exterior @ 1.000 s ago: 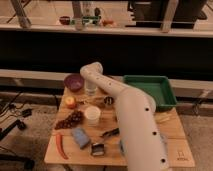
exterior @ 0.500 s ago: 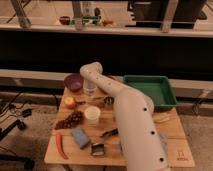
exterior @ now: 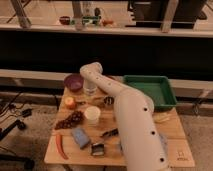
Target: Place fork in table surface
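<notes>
**Arm reaches to the far side of the tabletop, jaws nearly shut**

Camera view: The white arm runs from the lower right up across the wooden tabletop (exterior: pixel 175 131) and bends at an elbow near the far edge. The gripper (exterior: pixel 90 90) hangs down from that elbow, just right of the purple bowl (exterior: pixel 74 81) and above the middle of the spread. Its jaws are nearly closed; whether they hold anything cannot be told, since the tip merges with the pale things beneath it.

A thin dark sliver just right of the orange fruit (exterior: pixel 70 102) may be the fork (exterior: pixel 80 103); if so, it lies flat on the wood, just below the gripper, with its long axis roughly left to right. Which end carries the tines cannot be made out.

Around it the items are set apart, probably so that each can be reached singly: a small metal cup (exterior: pixel 108 101) beside the arm, a white cup (exterior: pixel 92 114) in the middle, a bunch of dark grapes (exterior: pixel 70 120), a blue sponge (exterior: pixel 80 137), a red chili (exterior: pixel 61 146) near the front left corner, a black-handled utensil (exterior: pixel 110 133) and a small dark object (exterior: pixel 97 148) at the front. The green tray (exterior: pixel 150 90) sits at the far right, partly behind the arm.

With the jaws nearly shut and low beside the sliver, the grasp looks just made, with the lift still to come, though that is a judgement.
</notes>
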